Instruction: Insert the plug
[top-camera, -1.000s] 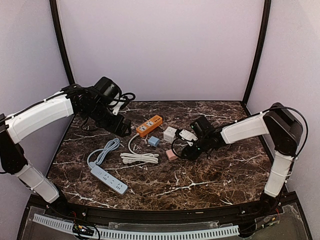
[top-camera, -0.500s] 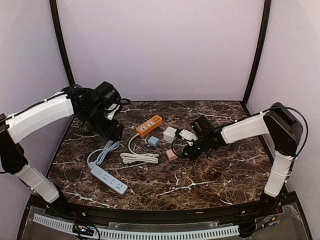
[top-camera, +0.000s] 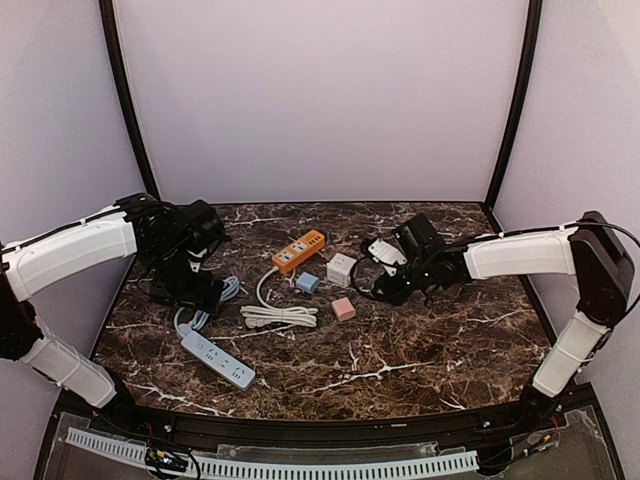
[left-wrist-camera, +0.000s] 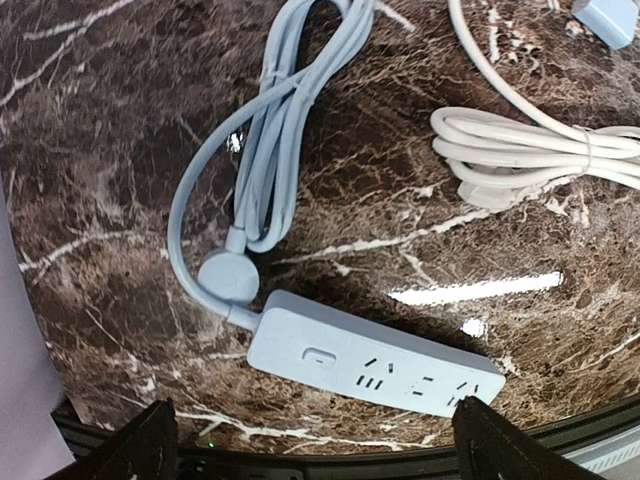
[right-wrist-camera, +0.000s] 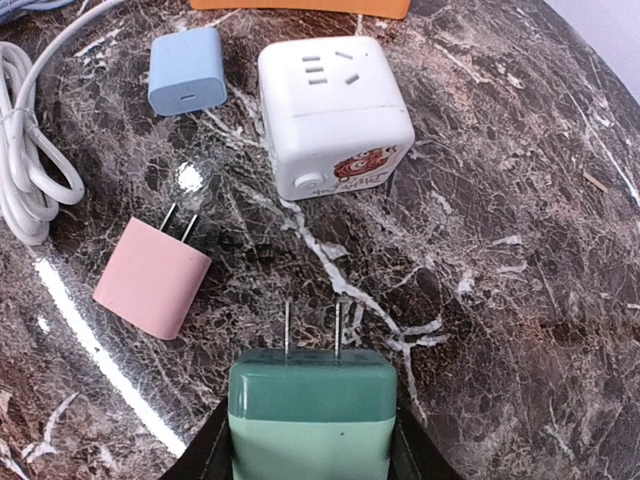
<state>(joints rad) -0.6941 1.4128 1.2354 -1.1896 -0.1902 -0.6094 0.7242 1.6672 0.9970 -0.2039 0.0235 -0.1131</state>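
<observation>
My right gripper (right-wrist-camera: 312, 452) is shut on a green two-prong plug (right-wrist-camera: 310, 385), held just above the table with its prongs pointing at the white cube socket (right-wrist-camera: 335, 110). In the top view the right gripper (top-camera: 388, 286) hovers right of the cube (top-camera: 340, 267). My left gripper (left-wrist-camera: 318, 425) is open and empty, directly above the pale blue power strip (left-wrist-camera: 375, 352). In the top view the left gripper (top-camera: 190, 290) is over the strip's coiled cord, and the strip (top-camera: 217, 360) lies at the near left.
An orange power strip (top-camera: 300, 250) lies behind the cube. A blue adapter (right-wrist-camera: 187, 68) and a pink adapter (right-wrist-camera: 152, 278) lie left of the green plug. A bundled white cable (top-camera: 280, 315) lies mid-table, also in the left wrist view (left-wrist-camera: 540, 150).
My left arm has swung from the back left down toward the blue power strip. My right gripper has drawn back and up from beside the pink adapter, still holding the green plug.
</observation>
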